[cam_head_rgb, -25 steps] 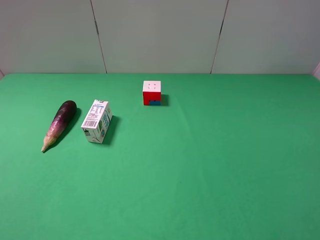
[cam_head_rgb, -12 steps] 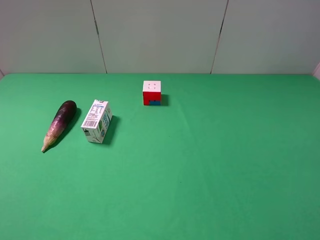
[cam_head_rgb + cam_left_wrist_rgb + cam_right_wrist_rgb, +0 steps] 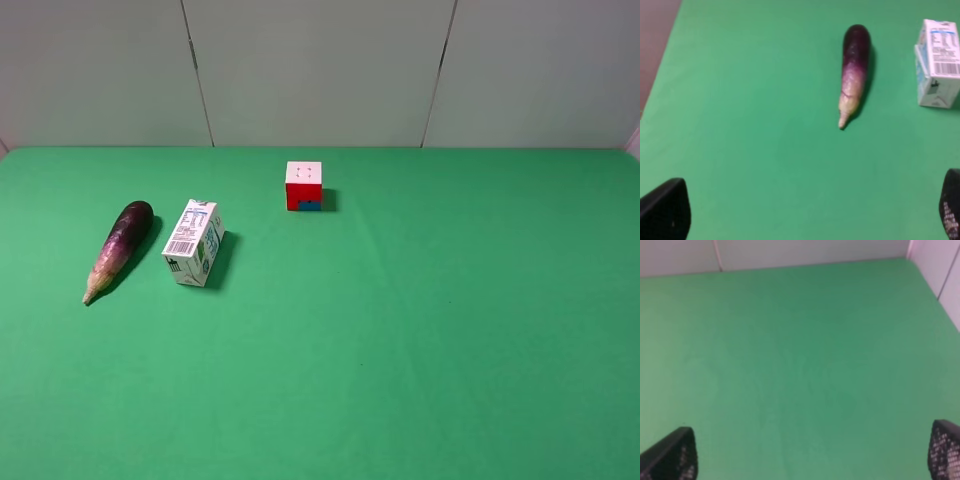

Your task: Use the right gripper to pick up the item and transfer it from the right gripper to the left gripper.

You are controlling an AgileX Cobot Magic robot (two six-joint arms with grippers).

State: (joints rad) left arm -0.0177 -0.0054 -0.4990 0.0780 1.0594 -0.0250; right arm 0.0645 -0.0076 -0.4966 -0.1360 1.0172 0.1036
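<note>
The eggplant [image 3: 120, 248] lies on the green table at the left, dark purple at its far end and pale at its near tip. It also shows in the left wrist view [image 3: 854, 73]. My left gripper [image 3: 807, 212] is open and empty, its fingertips [image 3: 665, 212] wide apart, well short of the eggplant. My right gripper [image 3: 812, 452] is open and empty over bare green cloth; the eggplant is out of its view. Neither arm shows in the exterior high view.
A white milk carton [image 3: 194, 242] lies just right of the eggplant, also in the left wrist view [image 3: 938, 62]. A red-white-blue puzzle cube [image 3: 304, 186] stands farther back near the middle. Grey wall panels [image 3: 320, 70] rise behind the green table [image 3: 420, 330].
</note>
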